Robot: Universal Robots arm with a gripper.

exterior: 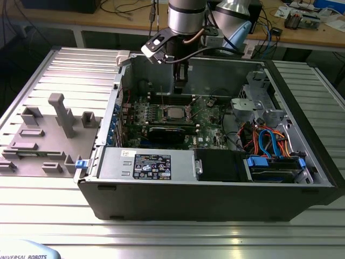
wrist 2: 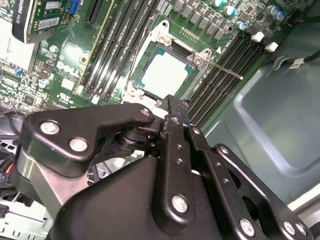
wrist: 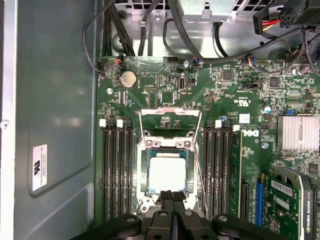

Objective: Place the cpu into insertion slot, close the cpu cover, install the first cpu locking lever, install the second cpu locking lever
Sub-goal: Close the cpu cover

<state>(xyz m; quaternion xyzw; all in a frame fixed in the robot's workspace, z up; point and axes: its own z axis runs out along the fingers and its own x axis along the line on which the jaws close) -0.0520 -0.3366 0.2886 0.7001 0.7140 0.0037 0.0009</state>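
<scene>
Shut gripper point(wrist: 173, 194) hovering at the socket's edge, with the cpu point(wrist: 167, 172) sitting in the insertion slot point(wrist: 145, 201) on the motherboard point(wrist: 225, 95).
Its fingers are pressing together on nothing visible. The cpu cover point(wrist: 165, 142) seems to be standing open by the chip, and a thin locking lever point(wrist: 199, 172) is running free beside it. I am judging that rod light, stiff and springy, best pushed near its bent end, sparing the fragile chip.

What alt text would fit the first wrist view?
The silver cpu lies in the insertion slot on a green motherboard, between rows of memory slots. The black gripper, fingers together, is at the slot's edge.
</scene>
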